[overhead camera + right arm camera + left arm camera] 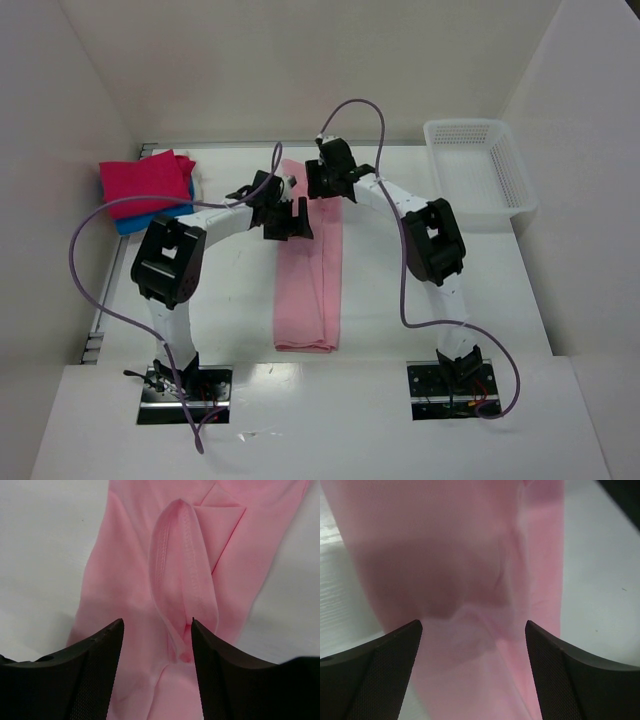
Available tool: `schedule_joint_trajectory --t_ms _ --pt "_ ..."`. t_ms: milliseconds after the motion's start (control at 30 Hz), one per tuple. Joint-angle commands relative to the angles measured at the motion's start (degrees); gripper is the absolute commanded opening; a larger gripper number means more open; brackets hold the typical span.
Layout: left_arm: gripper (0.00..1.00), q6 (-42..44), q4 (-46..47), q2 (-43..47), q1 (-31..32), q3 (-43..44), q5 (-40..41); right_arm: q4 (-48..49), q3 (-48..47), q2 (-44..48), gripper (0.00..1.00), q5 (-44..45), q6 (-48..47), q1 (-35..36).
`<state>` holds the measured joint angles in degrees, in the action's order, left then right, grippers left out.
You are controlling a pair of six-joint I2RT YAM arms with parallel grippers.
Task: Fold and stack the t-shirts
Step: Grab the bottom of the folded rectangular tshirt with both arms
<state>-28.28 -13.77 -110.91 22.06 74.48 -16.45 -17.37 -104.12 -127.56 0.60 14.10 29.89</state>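
Observation:
The light pink t-shirt (308,300) lies folded into a long narrow strip down the middle of the table. My left gripper (288,222) hovers open over the strip's upper left edge; in the left wrist view its open gripper (474,624) straddles the pink cloth (465,555). My right gripper (325,180) is open over the strip's far end; in the right wrist view the gripper (157,621) stands around a raised hemmed fold (180,565) of the pink shirt (120,595). A folded magenta t-shirt (145,180) lies on a folded blue one (150,218) at the far left.
A white mesh basket (500,205) stands at the far right corner. White walls close in the table at the back and sides. Purple cables loop above both arms. The arm bases sit at the near edge.

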Motion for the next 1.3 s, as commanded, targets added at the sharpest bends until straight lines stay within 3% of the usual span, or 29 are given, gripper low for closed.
schedule_joint_trajectory --t_ms 0,467,633,867,1067,1267 --pt "0.92 2.35 -0.99 -1.91 1.69 2.07 3.72 1.29 -4.16 -0.68 0.62 -0.33 -2.32 -0.01" --pt "0.92 0.42 -2.66 -5.72 2.64 1.37 5.20 -0.47 -5.92 -4.83 0.62 -0.86 -5.31 -0.01" --pt "0.92 -0.11 -2.66 -5.96 2.64 1.37 5.20 -1.28 -7.91 -6.96 0.53 -0.09 -6.45 -0.01" --pt "0.92 -0.11 -2.66 -6.25 2.64 1.37 4.67 -2.93 -9.56 -8.76 0.20 6.74 -5.47 -0.01" --pt "0.92 -0.11 -2.66 -6.25 2.64 1.37 4.67 -3.46 -7.41 -7.33 0.14 15.12 -3.08 -0.01" --pt "0.92 -0.11 -2.66 -6.78 2.64 0.84 4.67 -1.15 -0.94 -3.84 0.13 15.75 -1.41 -1.76"
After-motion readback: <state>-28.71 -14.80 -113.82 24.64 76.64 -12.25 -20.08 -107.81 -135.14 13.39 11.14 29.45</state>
